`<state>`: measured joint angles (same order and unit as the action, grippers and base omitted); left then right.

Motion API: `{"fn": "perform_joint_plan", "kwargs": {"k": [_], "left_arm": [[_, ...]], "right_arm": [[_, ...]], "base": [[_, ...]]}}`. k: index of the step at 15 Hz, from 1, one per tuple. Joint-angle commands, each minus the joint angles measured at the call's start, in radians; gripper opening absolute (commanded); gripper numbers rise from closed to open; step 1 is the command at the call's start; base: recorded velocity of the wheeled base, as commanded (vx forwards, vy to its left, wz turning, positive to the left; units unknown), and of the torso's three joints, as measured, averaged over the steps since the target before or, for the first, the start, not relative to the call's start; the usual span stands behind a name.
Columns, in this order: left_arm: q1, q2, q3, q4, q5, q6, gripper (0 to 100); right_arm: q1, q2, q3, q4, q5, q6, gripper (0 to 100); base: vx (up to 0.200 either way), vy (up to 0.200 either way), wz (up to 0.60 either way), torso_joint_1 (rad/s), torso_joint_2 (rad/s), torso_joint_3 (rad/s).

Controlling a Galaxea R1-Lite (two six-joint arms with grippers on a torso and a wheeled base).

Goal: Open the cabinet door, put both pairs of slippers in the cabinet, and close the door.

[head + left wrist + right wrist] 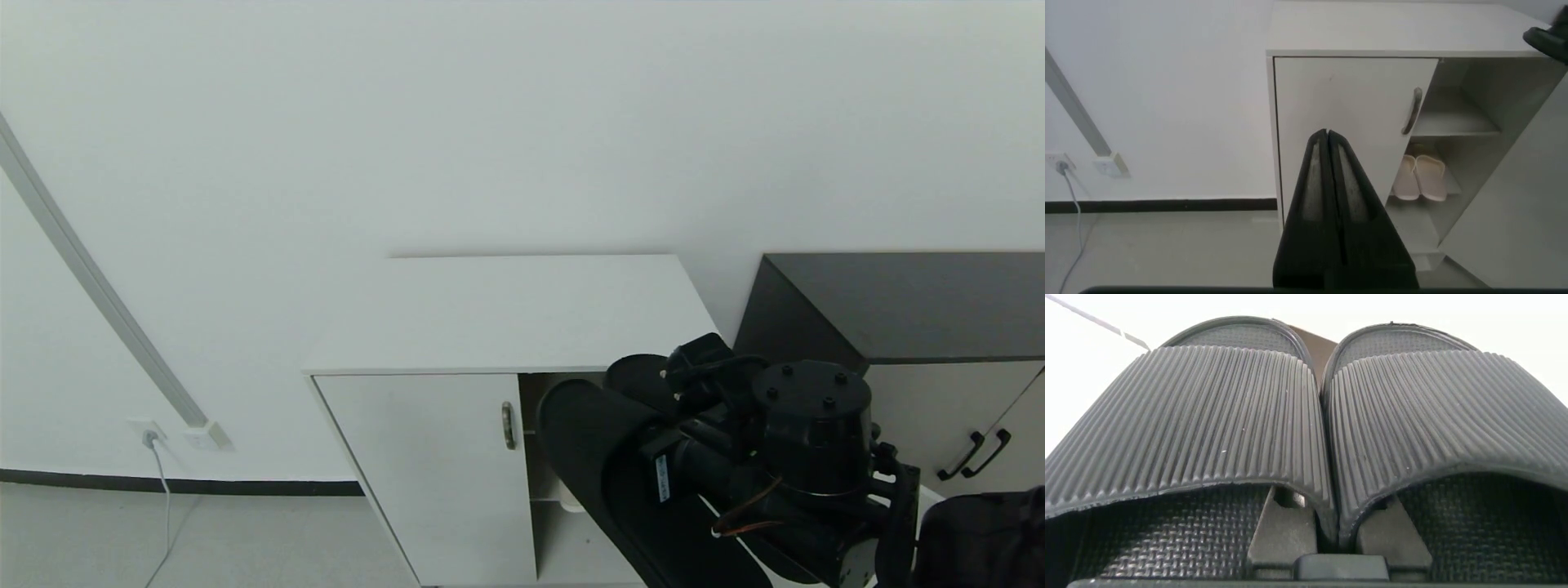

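Right tool (1331,535) grips black slippers (1233,408), partly blocking the cabinet (506,310) opening.

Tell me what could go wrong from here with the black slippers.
1. The right gripper seems to grip both black slippers where they meet; one might slip free.
2. The pair hangs close to the closed left door and its handle, so it may clip them going in.
3. The beige slippers already sit inside the cabinet; the black pair could shove them.
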<state>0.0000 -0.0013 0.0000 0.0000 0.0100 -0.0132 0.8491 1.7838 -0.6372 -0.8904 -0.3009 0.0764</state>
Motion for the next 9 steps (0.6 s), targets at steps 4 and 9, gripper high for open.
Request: {"fn": "perform_joint_plan", "kwargs": {"k": [4, 9], "left_arm": [[0.000, 0.001, 0.000, 0.000, 0.001, 0.001, 0], [0.000, 0.001, 0.000, 0.000, -0.002, 0.002, 0]], "right_arm": [[0.001, 0.002, 0.001, -0.001, 0.000, 0.000, 0], [0.004, 0.002, 0.004, -0.001, -0.001, 0.000, 0]], "base": [[0.000, 0.000, 0.00, -0.173, 0.40, 0.231], [0.000, 0.000, 0.00, -0.229, 0.54, 0.309]]}}
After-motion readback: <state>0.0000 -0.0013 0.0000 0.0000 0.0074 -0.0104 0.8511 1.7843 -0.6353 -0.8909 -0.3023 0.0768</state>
